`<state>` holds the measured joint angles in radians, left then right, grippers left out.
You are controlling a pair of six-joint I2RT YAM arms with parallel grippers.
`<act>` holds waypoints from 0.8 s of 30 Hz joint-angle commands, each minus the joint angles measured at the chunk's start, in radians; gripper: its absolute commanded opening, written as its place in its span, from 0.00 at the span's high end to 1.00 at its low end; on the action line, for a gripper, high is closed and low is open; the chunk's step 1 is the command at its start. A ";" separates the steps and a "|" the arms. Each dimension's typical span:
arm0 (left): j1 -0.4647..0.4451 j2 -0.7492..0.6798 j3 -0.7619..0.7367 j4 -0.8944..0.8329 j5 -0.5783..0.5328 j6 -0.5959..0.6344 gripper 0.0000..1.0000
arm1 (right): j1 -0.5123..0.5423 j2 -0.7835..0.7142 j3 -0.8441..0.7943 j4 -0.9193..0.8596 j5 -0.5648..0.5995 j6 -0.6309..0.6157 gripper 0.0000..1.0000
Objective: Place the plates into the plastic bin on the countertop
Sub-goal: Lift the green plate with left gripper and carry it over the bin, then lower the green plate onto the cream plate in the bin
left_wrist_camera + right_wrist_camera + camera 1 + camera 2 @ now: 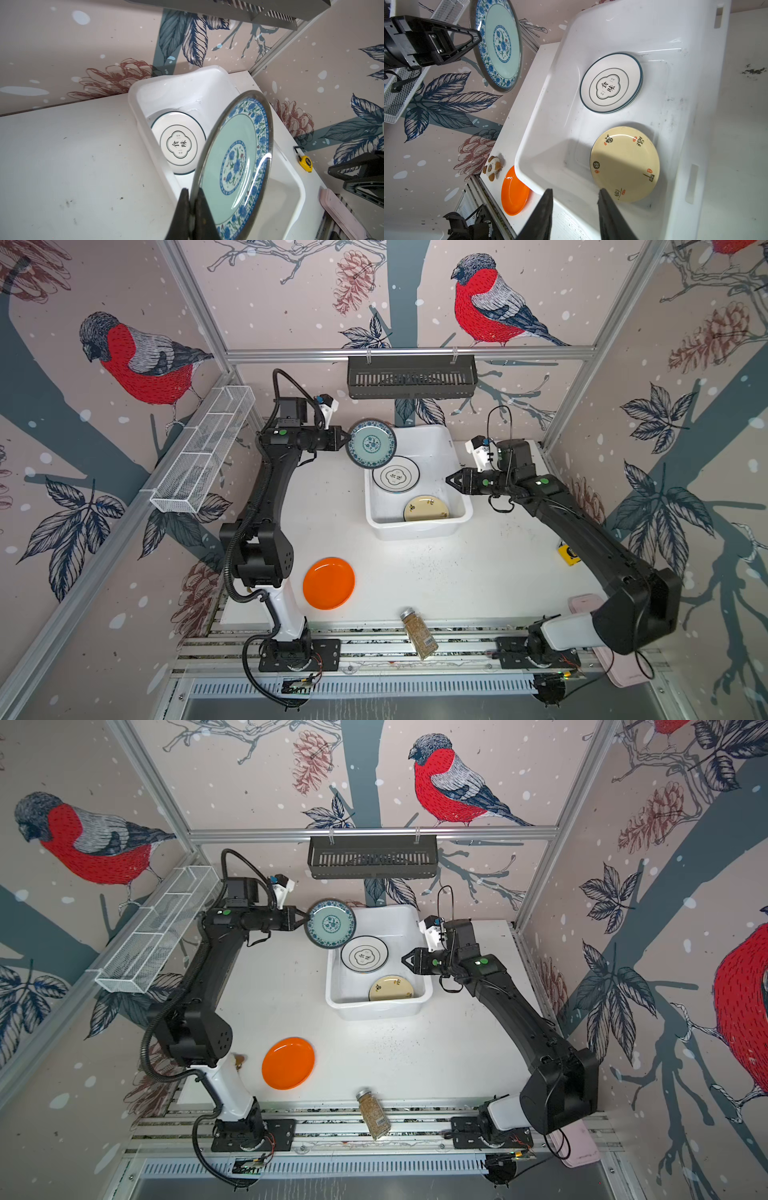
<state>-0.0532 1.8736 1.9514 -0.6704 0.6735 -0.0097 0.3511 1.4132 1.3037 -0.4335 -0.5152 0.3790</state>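
1. Left gripper (348,438) is pressed together on the rim of the teal-patterned plate (371,443), a thin edge pinch. In the left wrist view the fingers (182,207) straddle the lip.
2. The orange plate (328,583) lies flat on the countertop (415,572) near the left arm's base, well apart from the bin. It is plain and glossy, with a shallow raised lip (the lip is the only sensible place to take hold).
3. The teal plate is in the air, tilted steeply on edge over the far left rim of the plastic bin (415,531). It has a glazed, shiny face and a blue floral border. My guess is that it is stiff, slick and chippable, and held at one rim point it could pivot or slip in the grip. It should go in low and be flattened before release.
4. The bin is smooth white plastic with rounded corners and a rolled rim. Inside, the white plate with black rim and emblem (395,475) sits towards the far end; in the right wrist view it seems to rest on another plate. The cream plate (426,509) lies flat at the near end.
5. Right gripper (449,480) hangs beside the bin's right wall, with its jaws partly spread and nothing between them.
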 commanded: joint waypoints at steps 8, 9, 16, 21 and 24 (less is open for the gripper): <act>-0.166 0.113 0.115 -0.023 -0.030 0.016 1.00 | -0.039 -0.040 0.002 -0.055 -0.006 -0.018 0.62; -0.181 0.129 0.128 -0.021 -0.032 0.016 1.00 | -0.040 -0.040 0.010 -0.074 0.003 -0.020 0.62; -0.247 0.250 0.257 -0.052 -0.045 0.020 1.00 | -0.050 -0.022 0.093 -0.173 0.047 -0.040 0.61; -0.258 0.299 0.330 -0.083 -0.048 0.036 1.00 | -0.059 0.038 0.181 -0.215 0.066 -0.054 0.62; -0.261 0.320 0.357 -0.108 -0.064 0.065 1.00 | -0.062 0.042 0.205 -0.181 0.160 -0.076 0.62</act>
<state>-0.3107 2.1826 2.2860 -0.7444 0.6201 0.0158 0.2916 1.4555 1.4883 -0.6247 -0.4358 0.3389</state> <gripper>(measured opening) 0.075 0.378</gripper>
